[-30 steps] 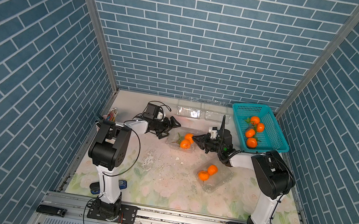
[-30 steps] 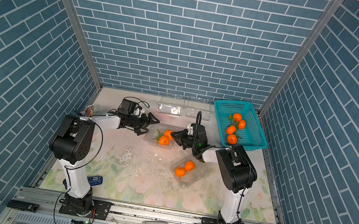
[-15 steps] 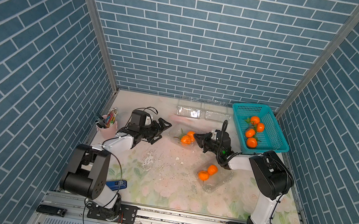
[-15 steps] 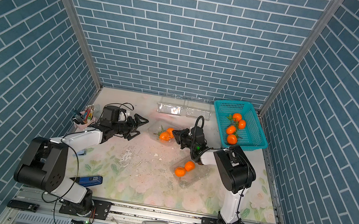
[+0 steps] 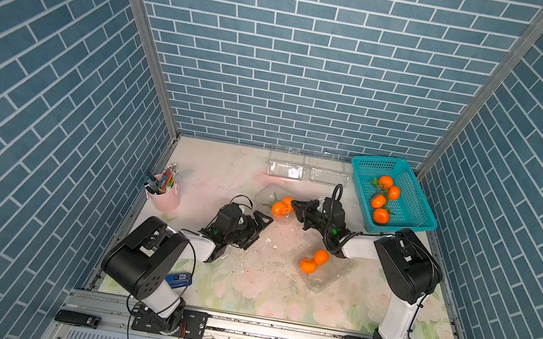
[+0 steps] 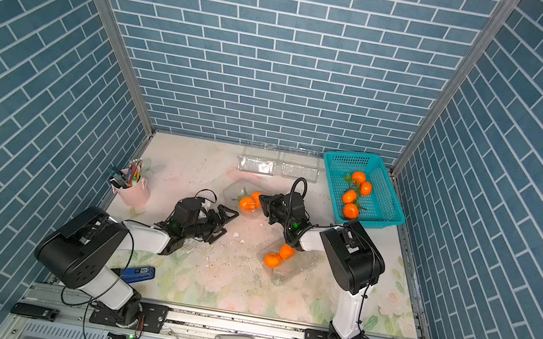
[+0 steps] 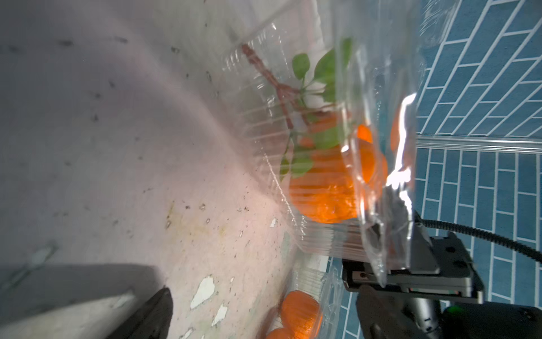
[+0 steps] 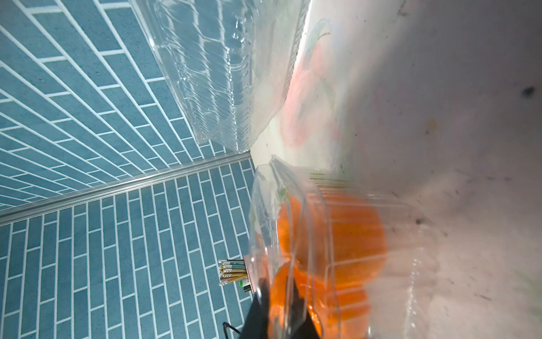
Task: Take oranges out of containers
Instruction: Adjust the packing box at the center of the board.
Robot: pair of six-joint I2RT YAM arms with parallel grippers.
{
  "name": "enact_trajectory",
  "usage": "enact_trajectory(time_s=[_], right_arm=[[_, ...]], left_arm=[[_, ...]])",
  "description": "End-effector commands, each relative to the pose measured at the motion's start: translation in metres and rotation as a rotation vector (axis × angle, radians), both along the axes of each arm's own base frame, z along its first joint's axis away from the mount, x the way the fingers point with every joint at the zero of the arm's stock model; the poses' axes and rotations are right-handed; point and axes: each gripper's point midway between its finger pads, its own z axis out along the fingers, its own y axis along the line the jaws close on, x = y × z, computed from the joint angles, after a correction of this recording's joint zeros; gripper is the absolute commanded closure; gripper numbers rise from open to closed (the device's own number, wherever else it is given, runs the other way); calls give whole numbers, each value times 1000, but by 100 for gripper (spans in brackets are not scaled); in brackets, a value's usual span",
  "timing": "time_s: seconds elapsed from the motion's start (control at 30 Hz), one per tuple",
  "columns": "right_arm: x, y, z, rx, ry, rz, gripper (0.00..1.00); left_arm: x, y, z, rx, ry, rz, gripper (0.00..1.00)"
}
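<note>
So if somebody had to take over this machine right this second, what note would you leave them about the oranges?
Grippers: left gripper open and empty, near the held container. The right gripper is shut on that container's clear plastic edge.
Where: two oranges inside the held container; two more in the front container, no gripper on it.
Done: four oranges in the teal basket; two empty containers by the back wall.
Left: four oranges to take out.

Top views are bright, sharp, softly shadowed; wrist views are blurred, with glare on the clamshell box [image 7: 378,88].
</note>
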Motion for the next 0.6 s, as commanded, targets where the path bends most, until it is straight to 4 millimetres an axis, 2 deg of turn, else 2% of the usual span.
enact_trajectory(time_s=[0.0,0.23,0.57], right_arm=[[0,-5,20,56,-19,-44,88],[-7,-7,18,55,-16,-42,88],[-10,0,18,65,-15,-30,89]], left_arm=[[14,2,11,-68,-81,126,2],[16,9,-11,-115,-67,214,3],[11,9,-35,-74,-1,230,4]])
